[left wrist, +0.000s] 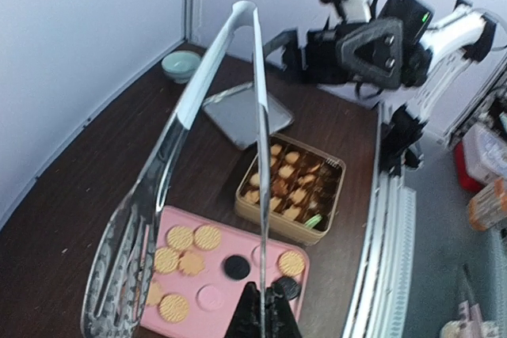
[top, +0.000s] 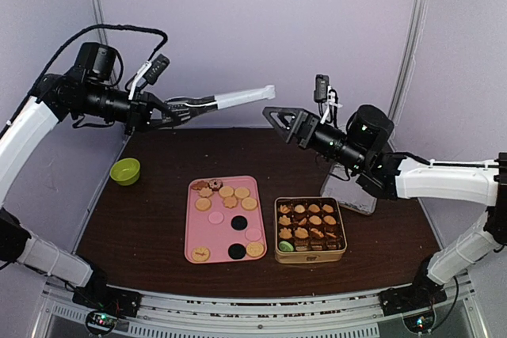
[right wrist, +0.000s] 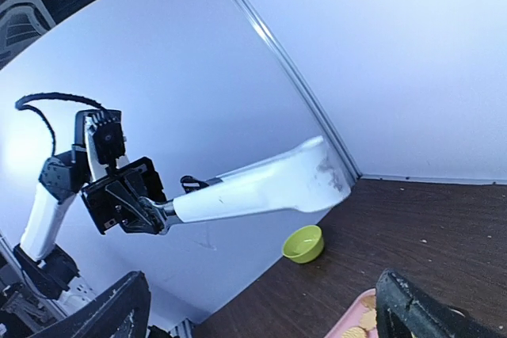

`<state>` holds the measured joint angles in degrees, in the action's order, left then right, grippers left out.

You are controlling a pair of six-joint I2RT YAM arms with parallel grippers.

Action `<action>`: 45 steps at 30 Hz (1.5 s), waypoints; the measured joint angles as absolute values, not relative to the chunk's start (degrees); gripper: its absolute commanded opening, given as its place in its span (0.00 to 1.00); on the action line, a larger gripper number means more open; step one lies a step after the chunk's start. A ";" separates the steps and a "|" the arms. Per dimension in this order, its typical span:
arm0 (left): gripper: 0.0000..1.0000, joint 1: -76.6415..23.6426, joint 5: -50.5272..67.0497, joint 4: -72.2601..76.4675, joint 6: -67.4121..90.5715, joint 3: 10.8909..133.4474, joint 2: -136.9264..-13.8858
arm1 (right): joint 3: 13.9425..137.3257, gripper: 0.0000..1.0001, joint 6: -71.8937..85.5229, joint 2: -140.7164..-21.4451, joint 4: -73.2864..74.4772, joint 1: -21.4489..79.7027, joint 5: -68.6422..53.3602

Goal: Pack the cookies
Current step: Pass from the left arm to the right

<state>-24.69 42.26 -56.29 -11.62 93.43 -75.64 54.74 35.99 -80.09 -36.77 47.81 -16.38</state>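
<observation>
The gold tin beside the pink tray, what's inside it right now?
The tin holds rows of tan cookies in dark compartments, plus a green disc. Anything beneath them is hidden.

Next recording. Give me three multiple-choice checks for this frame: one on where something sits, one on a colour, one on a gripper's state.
1. The green bowl sits:
A. on the table, left of the tray
B. on the tray
C. in a gripper

2. The tray under the loose cookies is:
A. blue
B. white
C. pink

3. The jaws of the right gripper are:
A. shut on a cookie
B. open, holding nothing
C. shut on the bowl

Key:
1 A, the bowl stands alone near the table's left edge.
2 C, the top view shows a pink tray.
3 B, the jaws are spread in the air with nothing between them.
</observation>
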 measured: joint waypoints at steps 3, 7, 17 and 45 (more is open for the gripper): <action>0.00 -23.99 50.37 -51.37 -5.50 91.92 -75.11 | 54.76 1.00 40.88 -83.40 -46.35 47.79 -19.22; 0.00 -23.99 59.70 -43.09 2.98 86.80 -74.02 | 55.81 0.99 45.80 -87.99 -55.88 47.86 -21.76; 0.00 -23.99 67.09 -35.11 10.41 83.66 -74.02 | 64.14 0.83 50.33 -93.32 -63.61 48.73 -25.93; 0.00 -23.92 63.24 -45.67 -3.68 84.44 -73.93 | 64.34 0.60 55.24 -95.79 -61.73 44.80 -42.57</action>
